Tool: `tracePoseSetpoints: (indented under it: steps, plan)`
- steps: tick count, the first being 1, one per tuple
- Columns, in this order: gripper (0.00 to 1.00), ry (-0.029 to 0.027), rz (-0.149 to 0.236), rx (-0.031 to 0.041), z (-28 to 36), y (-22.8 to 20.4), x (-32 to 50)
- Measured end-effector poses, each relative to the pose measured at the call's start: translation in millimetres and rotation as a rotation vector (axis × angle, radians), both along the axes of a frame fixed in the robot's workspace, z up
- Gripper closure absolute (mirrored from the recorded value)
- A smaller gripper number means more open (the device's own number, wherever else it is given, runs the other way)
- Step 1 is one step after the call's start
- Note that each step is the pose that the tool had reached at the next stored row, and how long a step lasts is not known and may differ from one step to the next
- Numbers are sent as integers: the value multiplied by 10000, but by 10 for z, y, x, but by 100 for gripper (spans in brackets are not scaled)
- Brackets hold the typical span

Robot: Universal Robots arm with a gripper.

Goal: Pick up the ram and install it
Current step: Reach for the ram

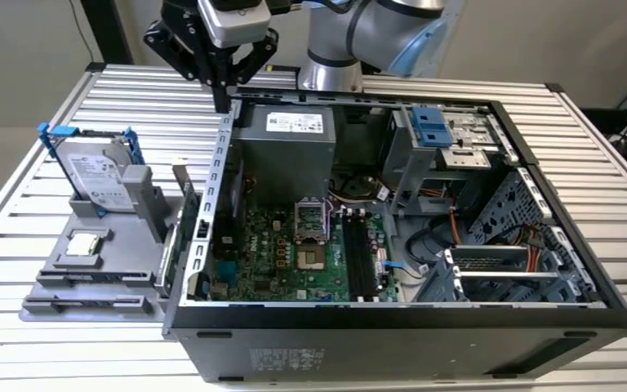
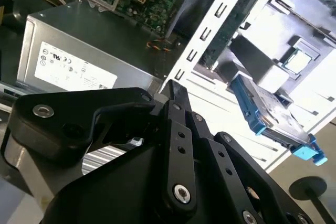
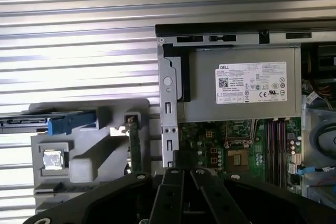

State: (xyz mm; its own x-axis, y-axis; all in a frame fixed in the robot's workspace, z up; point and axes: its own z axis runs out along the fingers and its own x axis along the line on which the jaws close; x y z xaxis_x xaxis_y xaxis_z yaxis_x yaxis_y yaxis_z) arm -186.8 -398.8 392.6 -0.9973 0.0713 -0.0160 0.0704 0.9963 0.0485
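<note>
Tool point(image 1: 223, 104) hung upper left in the exterior view, fingers pressed together, gripping nothing, above the open computer case point(image 1: 401, 318); an expansion card stood on edge in the grey holder point(image 1: 85, 286) at frame left, just beside the case. Second wrist view: fingers point(image 2: 176, 114) closed together. First wrist view: the expansion card stood upright between holder point(image 3: 94, 156) and case wall point(image 3: 168, 108)

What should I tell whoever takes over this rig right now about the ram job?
Gripper: shut, empty, at the case's far corner in the exterior view.
Ram: not clearly in view.
Done: nothing yet.
Left: pick up the ram and seat it in the motherboard slots, which look empty.
</note>
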Motion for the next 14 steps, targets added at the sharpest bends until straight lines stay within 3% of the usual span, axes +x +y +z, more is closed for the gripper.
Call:
tracePoseSetpoints:
  steps: [14]
  plan:
    - [100, 0, 1, 0, 0, 0, -450]
